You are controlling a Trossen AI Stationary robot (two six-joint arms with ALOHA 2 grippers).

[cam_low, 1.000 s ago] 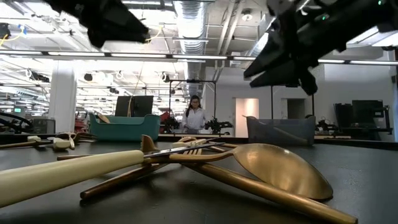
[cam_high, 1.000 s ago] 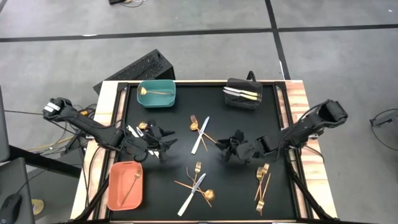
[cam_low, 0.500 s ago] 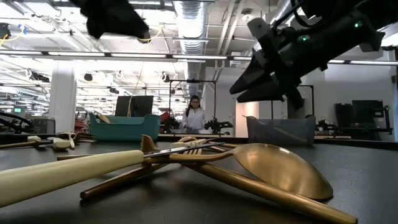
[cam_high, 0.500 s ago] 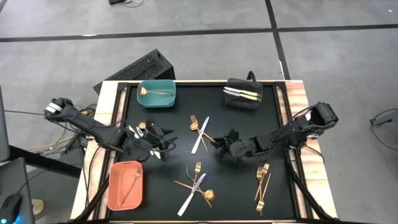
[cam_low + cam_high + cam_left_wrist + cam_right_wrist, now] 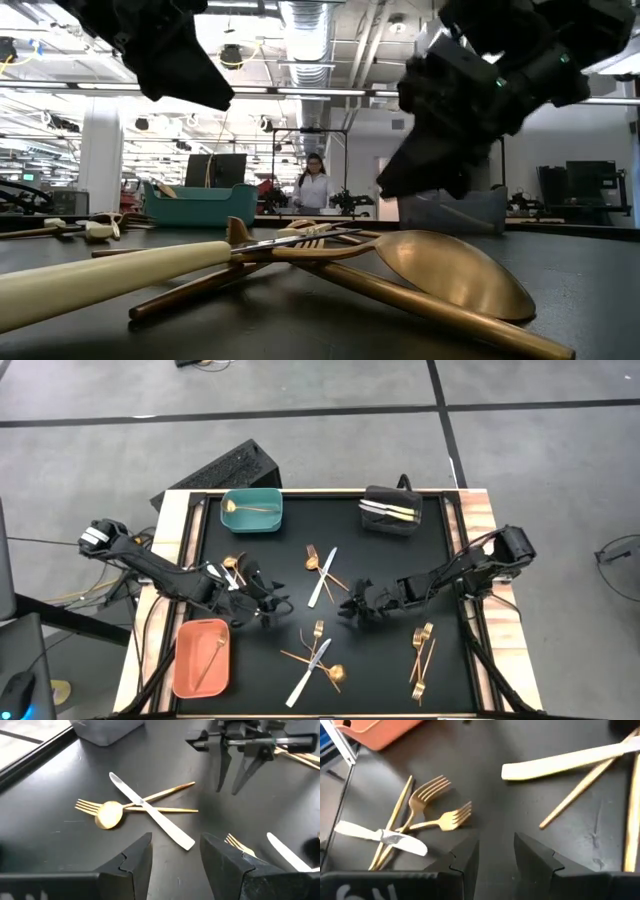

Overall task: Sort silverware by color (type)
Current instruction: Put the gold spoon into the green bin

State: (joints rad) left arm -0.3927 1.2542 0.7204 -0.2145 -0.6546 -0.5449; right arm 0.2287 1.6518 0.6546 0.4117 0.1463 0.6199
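From above, loose silverware (image 5: 318,657) is lying in clusters on the black mat; some is already lying sorted in the teal bin (image 5: 252,510), the orange bin (image 5: 201,657) and the black bin (image 5: 391,510). The left gripper (image 5: 268,600) and right gripper (image 5: 352,606) are hovering mid-mat, seemingly choosing pieces.

Low down, a gold spoon (image 5: 450,270) is lying nearest.

Both wrist views are showing jaws partly open, holding nothing. A handwritten "64" is readable on the right gripper.

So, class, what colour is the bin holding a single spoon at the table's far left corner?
Teal bin, clearest in the high view.
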